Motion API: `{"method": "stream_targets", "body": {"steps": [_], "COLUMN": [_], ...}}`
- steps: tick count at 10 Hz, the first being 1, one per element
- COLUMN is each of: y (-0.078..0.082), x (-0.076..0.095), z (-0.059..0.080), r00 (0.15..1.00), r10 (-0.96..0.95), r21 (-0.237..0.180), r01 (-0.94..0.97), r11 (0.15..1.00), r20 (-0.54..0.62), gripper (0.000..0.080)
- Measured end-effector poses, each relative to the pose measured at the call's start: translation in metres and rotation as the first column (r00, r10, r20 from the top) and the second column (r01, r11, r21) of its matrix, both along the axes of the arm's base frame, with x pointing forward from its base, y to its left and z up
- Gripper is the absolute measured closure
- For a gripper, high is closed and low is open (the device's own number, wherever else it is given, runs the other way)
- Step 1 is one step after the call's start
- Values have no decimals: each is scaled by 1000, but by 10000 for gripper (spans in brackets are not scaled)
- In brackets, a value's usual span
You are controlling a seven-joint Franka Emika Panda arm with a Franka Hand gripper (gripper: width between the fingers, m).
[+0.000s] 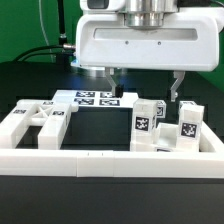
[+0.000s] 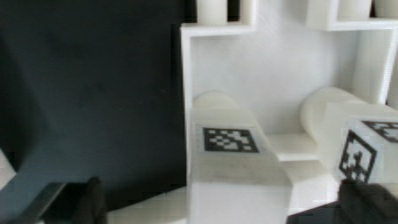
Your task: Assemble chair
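Pincer [image 1: 145, 90] wide, empty, hovering over loose chair pieces [image 1: 147, 125] on worktop [image 1: 100, 125], behind white rail [image 1: 110, 160]. Likely step: grasp tagged leg [image 2: 228, 135]. Centre jaws over leg, descend straight, close on flat sides, avoid nudging neighbouring block [image 2: 365, 145].

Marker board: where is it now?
In the exterior view, the marker board lies flat at centre back, below the open fingers, with chair pieces on the exterior view's left and right.
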State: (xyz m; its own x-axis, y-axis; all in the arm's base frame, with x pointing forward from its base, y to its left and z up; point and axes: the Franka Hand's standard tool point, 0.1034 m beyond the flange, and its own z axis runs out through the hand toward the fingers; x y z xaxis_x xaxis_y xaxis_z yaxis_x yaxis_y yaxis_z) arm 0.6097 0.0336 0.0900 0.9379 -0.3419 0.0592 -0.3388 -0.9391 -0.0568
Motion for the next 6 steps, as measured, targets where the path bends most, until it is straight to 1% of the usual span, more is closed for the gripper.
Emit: {"method": "stream_targets", "body": {"steps": [3, 4, 5, 6], "y": [1, 4, 5, 8], "x": [0, -2, -7, -13], "z": [-1, -2, -5, -10], "r00": [1000, 999, 999, 999], "r10": [5, 25, 36, 34], "r21": [-1, -5, -8, -11], "r01": [-5, -25, -36, -34], "r11": [1000, 1000, 999, 999], "r20": [1, 20, 29, 33], "gripper": [151, 151, 151, 151]}}
